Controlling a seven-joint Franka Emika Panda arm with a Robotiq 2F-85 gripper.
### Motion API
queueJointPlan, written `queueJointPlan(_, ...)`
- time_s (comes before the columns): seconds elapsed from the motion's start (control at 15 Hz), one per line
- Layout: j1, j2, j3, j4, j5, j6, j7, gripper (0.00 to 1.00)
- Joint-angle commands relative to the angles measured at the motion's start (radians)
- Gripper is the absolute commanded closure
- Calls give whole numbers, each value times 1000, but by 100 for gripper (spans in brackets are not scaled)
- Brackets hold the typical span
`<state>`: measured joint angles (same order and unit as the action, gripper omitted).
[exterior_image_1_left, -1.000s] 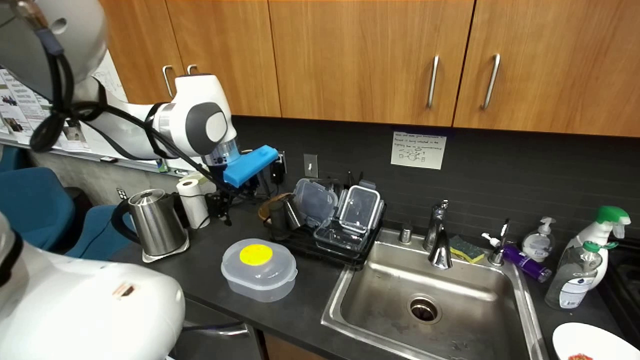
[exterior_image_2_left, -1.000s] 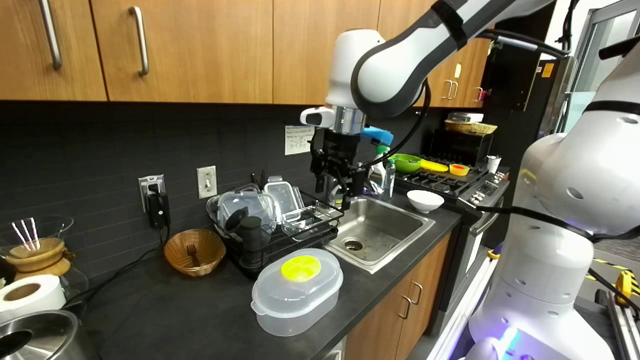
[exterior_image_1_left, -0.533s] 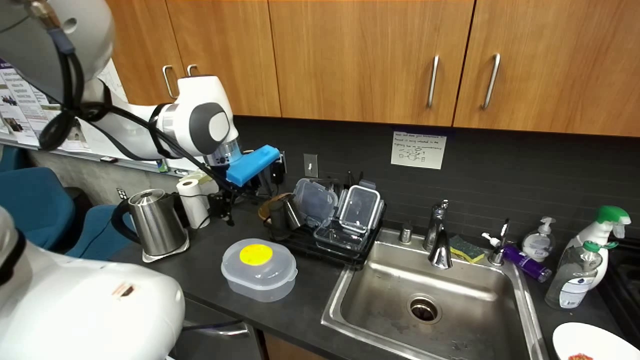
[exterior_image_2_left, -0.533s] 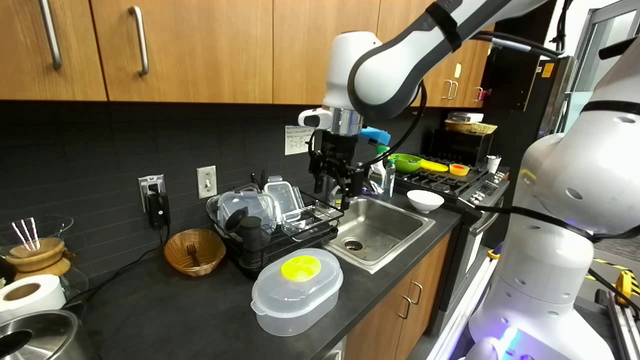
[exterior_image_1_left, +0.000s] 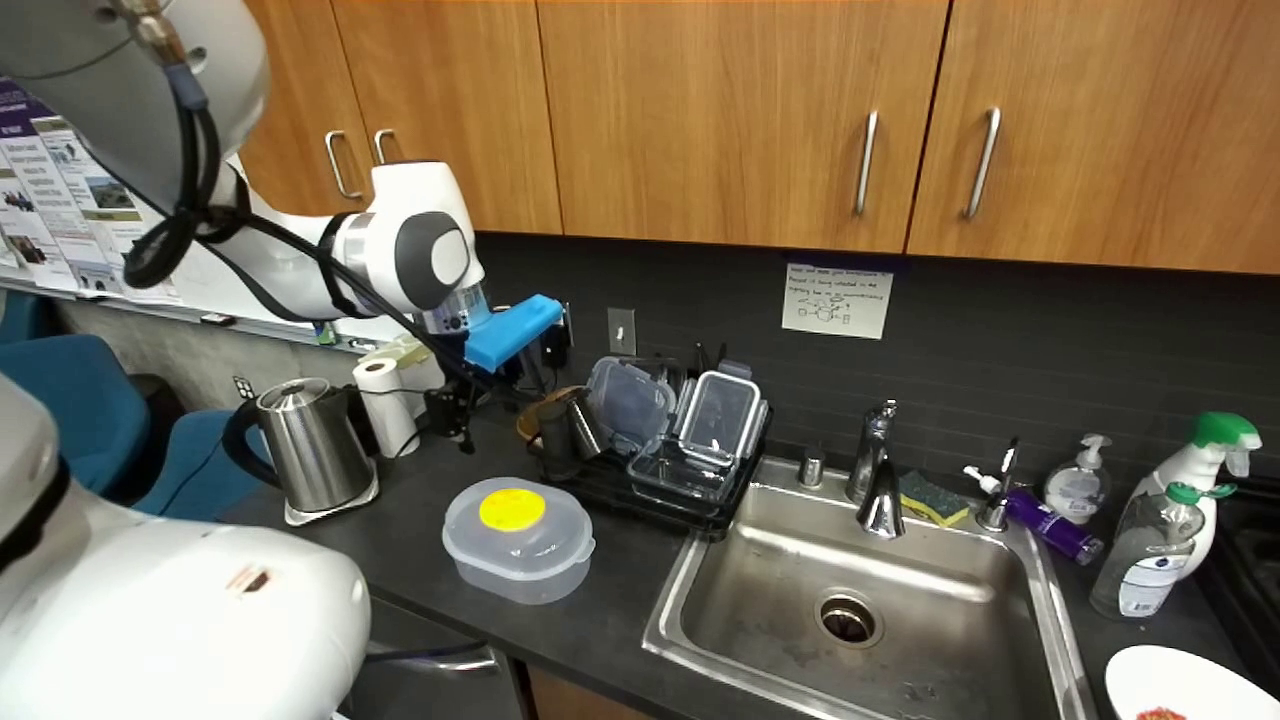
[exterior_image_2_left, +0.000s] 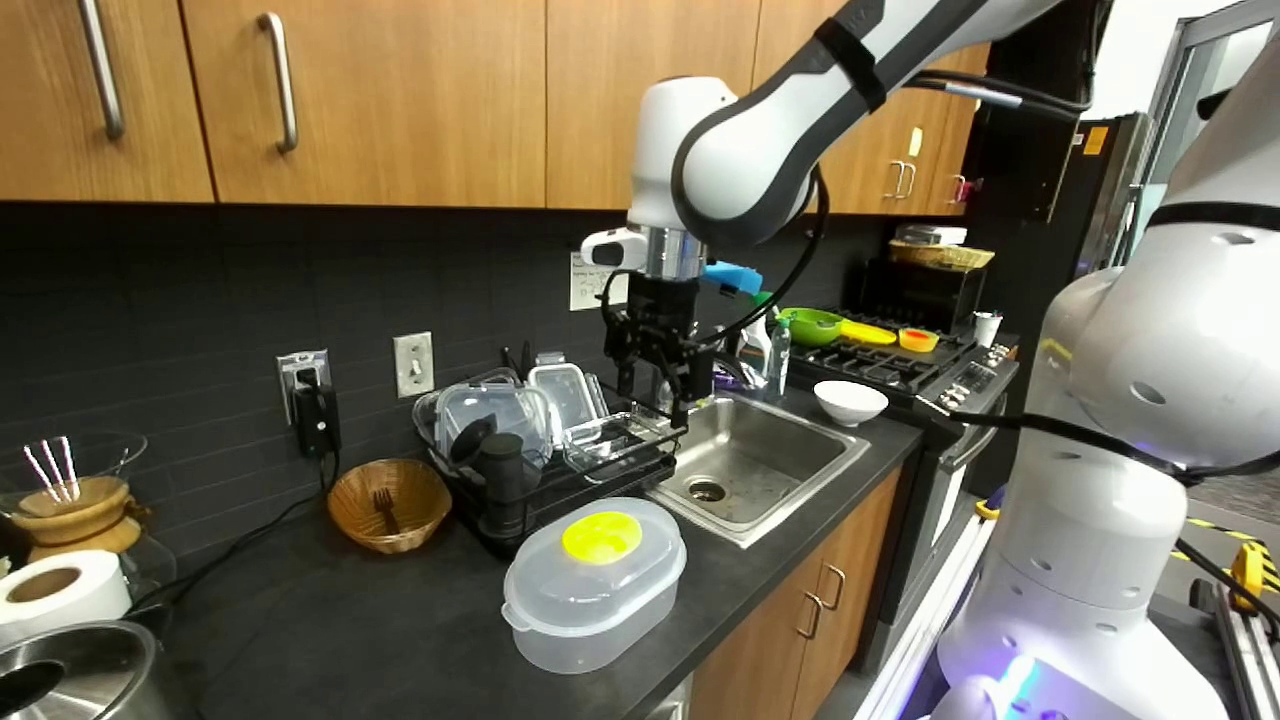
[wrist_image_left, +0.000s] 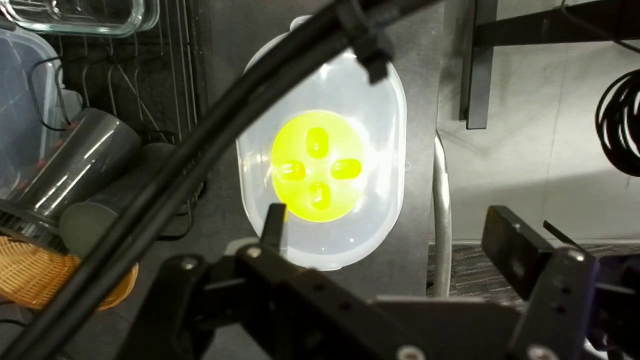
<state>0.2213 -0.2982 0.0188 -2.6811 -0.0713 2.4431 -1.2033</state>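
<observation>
Wrist view: one hand (wrist_image_left: 387, 217), two fingers (wrist_image_left: 512, 247) wide apart, near one container (wrist_image_left: 345, 240), one yellow disc (wrist_image_left: 319, 166) atop.

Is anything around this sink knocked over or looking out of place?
Yes: the purple bottle by the sink is tipped over, while the spray bottle nearby stands upright. The plastic container near the open gripper looks fine, upright and closed.

One tub (wrist_image_left: 320, 167), one sink (exterior_image_1_left: 760, 590), one kettle (exterior_image_1_left: 318, 450)

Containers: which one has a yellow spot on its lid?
The cloudy oval container on the counter; the clear containers sit in the black dish rack and show no yellow.
</observation>
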Motion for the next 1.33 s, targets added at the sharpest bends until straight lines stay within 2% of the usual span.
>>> queueJointPlan(0.0,3,74,2,49,13,8,-41,0)
queueJointPlan(0.8,-11,183,43,117,23,21,-94,0)
queueJointPlan(1.27,-21,232,44,132,76,54,-148,0)
